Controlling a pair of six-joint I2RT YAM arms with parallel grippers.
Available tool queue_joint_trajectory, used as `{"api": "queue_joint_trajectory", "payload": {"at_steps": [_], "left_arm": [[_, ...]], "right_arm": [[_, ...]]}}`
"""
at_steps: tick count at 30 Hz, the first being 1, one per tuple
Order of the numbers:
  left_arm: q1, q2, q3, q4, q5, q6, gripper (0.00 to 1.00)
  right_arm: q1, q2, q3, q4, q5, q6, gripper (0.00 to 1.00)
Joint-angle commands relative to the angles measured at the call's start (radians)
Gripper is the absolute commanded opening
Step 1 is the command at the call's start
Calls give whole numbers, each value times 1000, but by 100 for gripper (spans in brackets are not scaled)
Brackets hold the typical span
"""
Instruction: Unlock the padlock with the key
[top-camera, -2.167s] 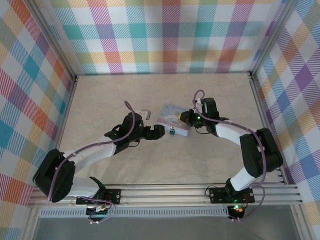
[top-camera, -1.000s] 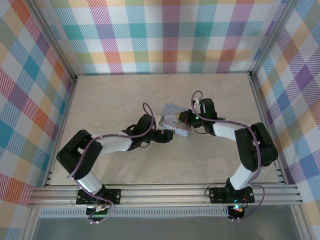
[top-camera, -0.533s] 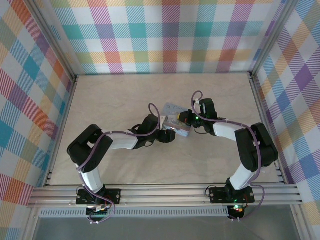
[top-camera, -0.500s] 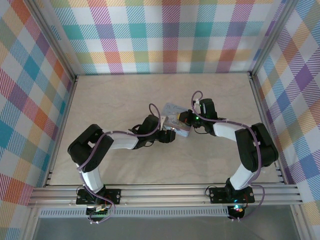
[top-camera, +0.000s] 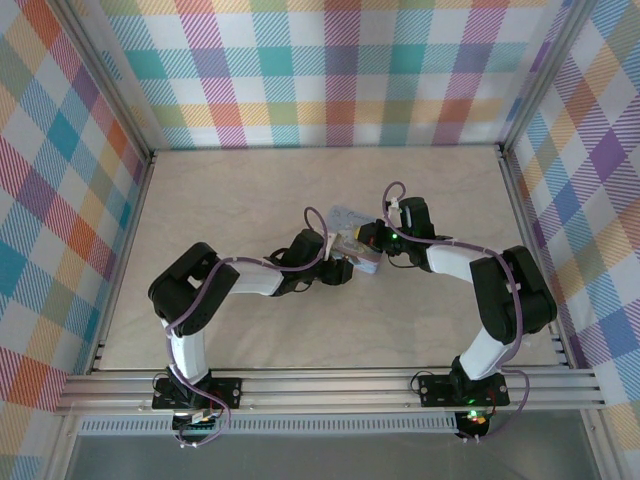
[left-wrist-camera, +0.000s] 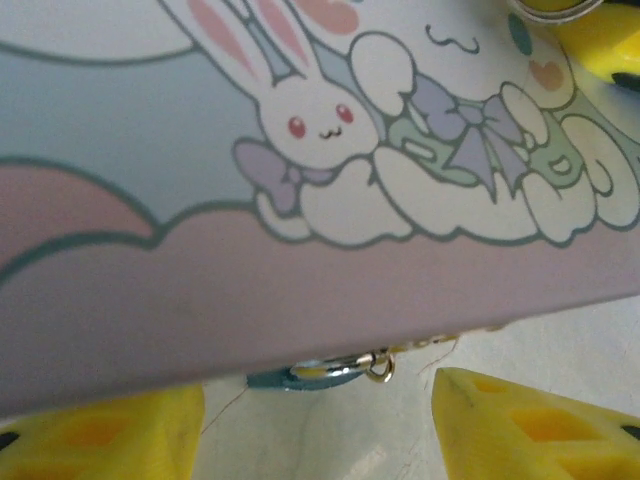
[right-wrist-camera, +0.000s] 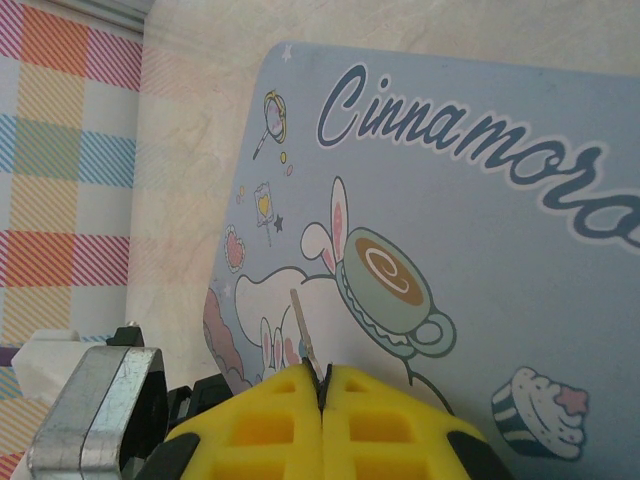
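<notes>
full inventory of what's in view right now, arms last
tin box: 1, light blue with cartoon print, mid-table between the grippers
padlock: 1, dark teal with silvery shackle, at the tin's edge, mostly hidden under it
key: 1, silvery, sticking out of the right fingers above the tin lid
table: 1, cream
walls: plaid, three sides
left gripper: yellow fingers, open, facing the padlock
right gripper: yellow fingers, shut on the key

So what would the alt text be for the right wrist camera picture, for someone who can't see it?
The right gripper, yellow and shut at the bottom edge, pinches the key, a thin silvery sliver pointing up. Behind it lies a light-blue tin printed with cartoon characters, a cup and a cupcake.
</notes>
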Motion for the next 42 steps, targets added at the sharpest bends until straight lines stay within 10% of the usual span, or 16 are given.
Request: {"api": "queue_joint_trajectory", "payload": {"at_steps": [1, 42], "left_arm": [[-13, 20, 24, 29, 27, 9, 60], [-51, 77, 143, -73, -17, -51, 39]], "right_arm": [[-3, 1, -35, -104, 18, -29, 0], [14, 4, -38, -85, 21, -10, 0]]}}
